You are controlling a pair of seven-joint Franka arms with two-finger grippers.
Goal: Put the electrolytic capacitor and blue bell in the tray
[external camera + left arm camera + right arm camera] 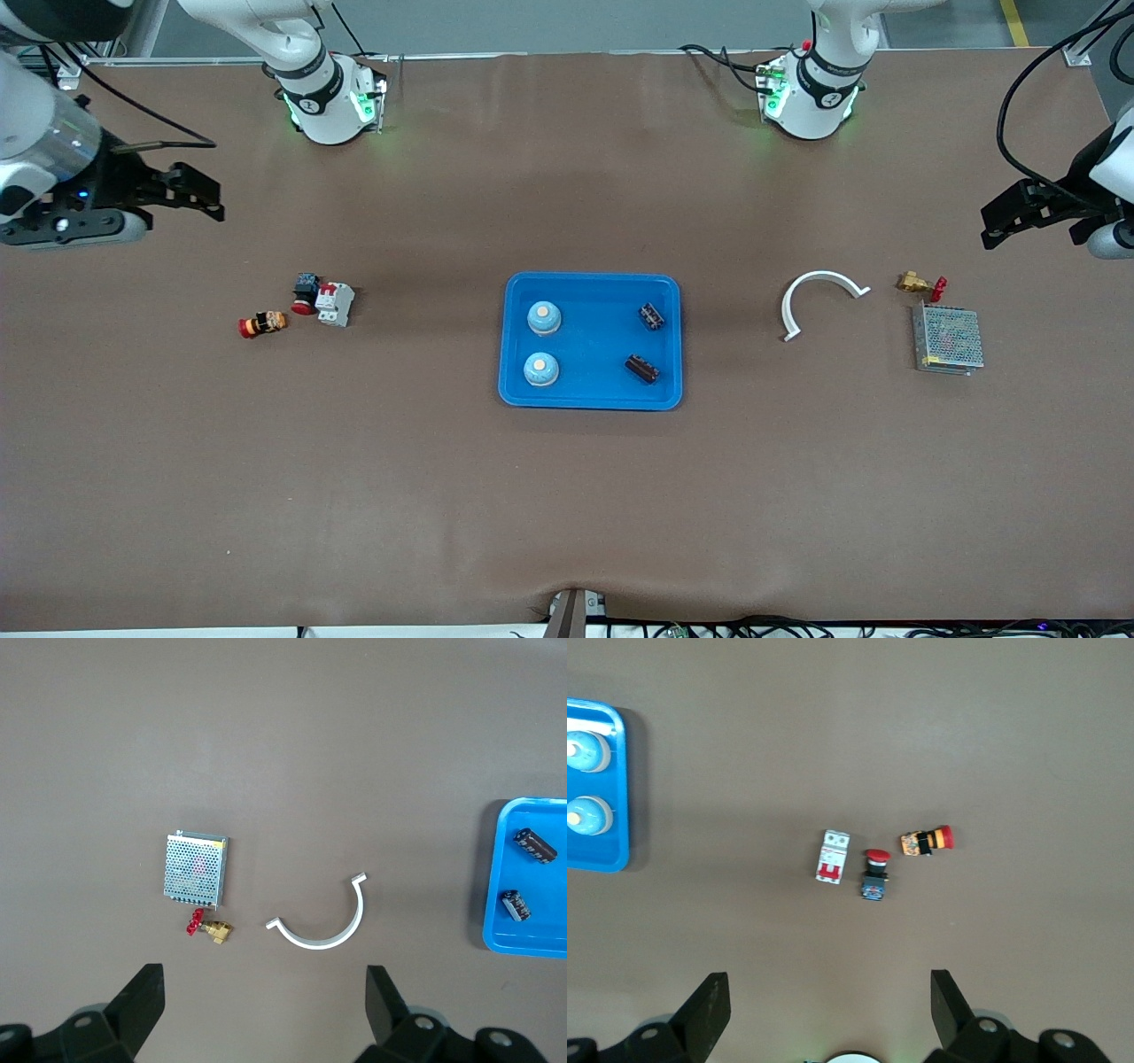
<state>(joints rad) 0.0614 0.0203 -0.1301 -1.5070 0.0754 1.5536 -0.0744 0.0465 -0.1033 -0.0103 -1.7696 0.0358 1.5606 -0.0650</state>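
Tray (591,282) loaded; left gripper (264,1010) and right gripper (827,1010) raised, jaws spread.

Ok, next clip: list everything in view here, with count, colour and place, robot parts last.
Shallow bright-blue plastic tray: one, mid-table.
Round blue bells: two, in tray, toward right arm's end.
Dark cylindrical capacitors: two, in tray, toward left arm's end.
White curved plastic strip: one, toward left arm's end.
Brass valve with red handle: one, beside the strip.
Grey perforated metal box: one, nearer the camera than the valve.
White-red circuit breaker, red-capped black button, red-orange button: one each, toward right arm's end.
Left tool, right tool: open, over bare table.
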